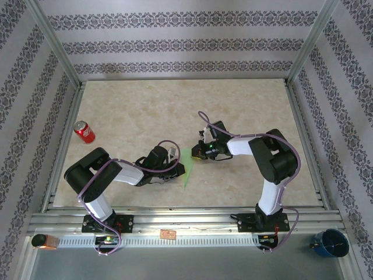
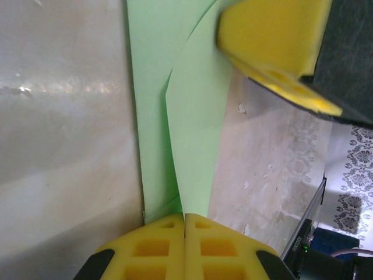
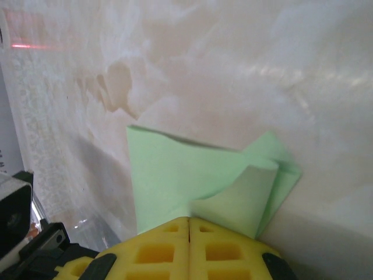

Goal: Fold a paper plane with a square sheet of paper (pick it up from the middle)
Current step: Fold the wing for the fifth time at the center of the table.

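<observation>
Patterned wallpaper (image 1: 175, 44) boxes in my pale marbled desk (image 1: 250, 105). My two arms reach inward and meet near its middle. Between my tools stretches the folded green paper (image 1: 186, 168) (image 2: 198, 116) (image 3: 175, 175), a narrow strip with loose layers. My left tool (image 1: 175, 169) (image 2: 185, 219) is pinched tight on one end. My right tool (image 1: 197, 153) (image 3: 189, 220) is clamped on the other end, where the paper curls. A red can (image 1: 84, 132) stands well off to the left of my left tool.
</observation>
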